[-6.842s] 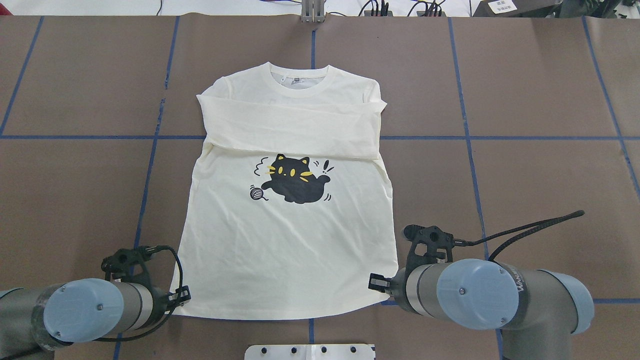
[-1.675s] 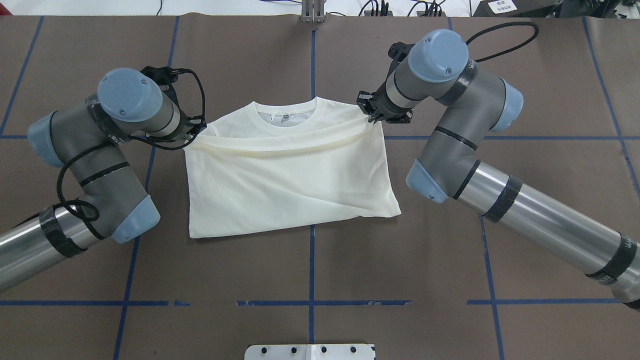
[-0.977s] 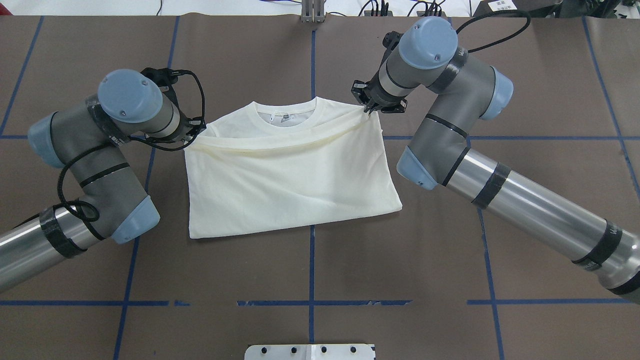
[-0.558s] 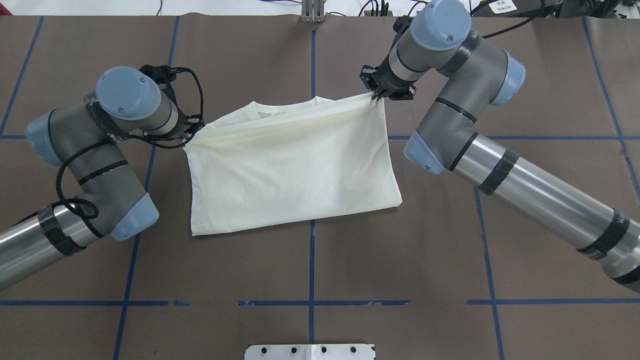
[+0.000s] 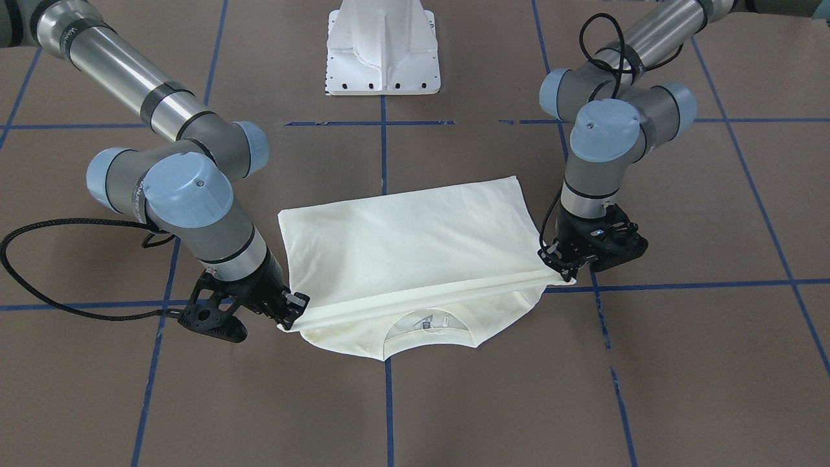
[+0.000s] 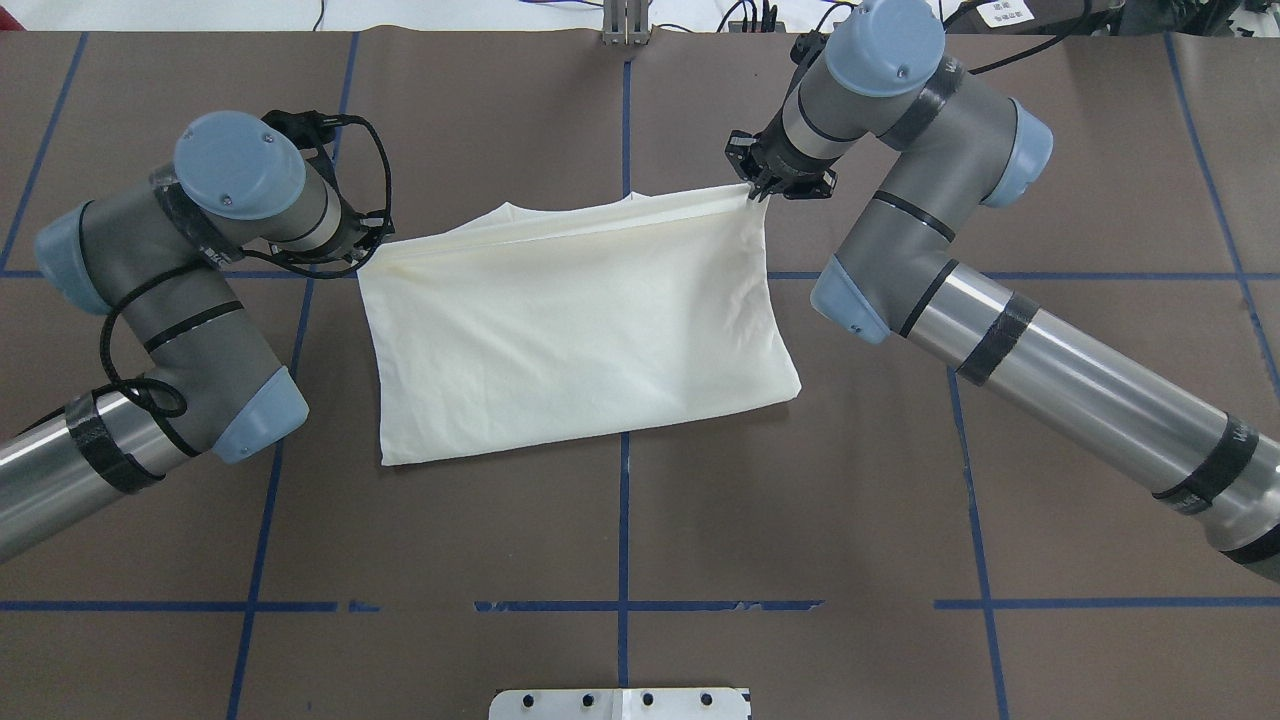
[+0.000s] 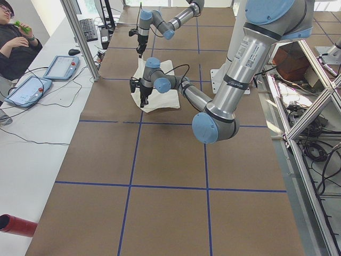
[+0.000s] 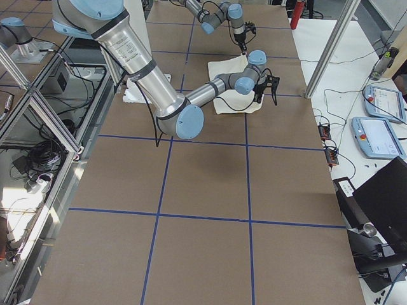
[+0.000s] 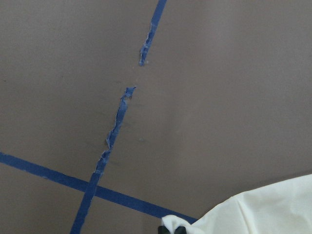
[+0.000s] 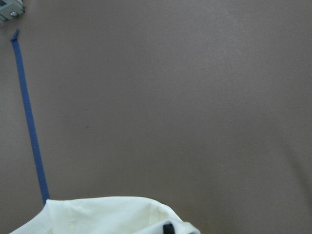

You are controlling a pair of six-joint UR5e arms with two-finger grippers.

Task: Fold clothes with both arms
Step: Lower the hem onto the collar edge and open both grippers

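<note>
Brown paper-covered table [image 6: 620, 520], gridded with blue tape lines [image 6: 622, 530]. Lying toward its far middle: cream T-shirt [image 6: 580, 320], doubled over, plain side up, print out of sight. Near fold flat on the paper, slanting a little across the grid. Far edge of the upper layer lifted and drawn taut between both claws, raised just clear of the collar [image 5: 428, 335] and shoulders, which rest flat underneath. Pinching that edge's corner on the robot's left: left gripper [image 6: 372, 245], fingers pressed together on the cloth. Pinching the opposite corner: right gripper [image 6: 752, 192], likewise clamped on fabric, somewhat farther from the robot. White pedestal base [image 5: 382, 48] at the robot's edge of the table. Alongside the table's far side, a white desk [image 7: 32, 122] with tablets [image 7: 61, 66] and a seated person [image 7: 16, 42]
</note>
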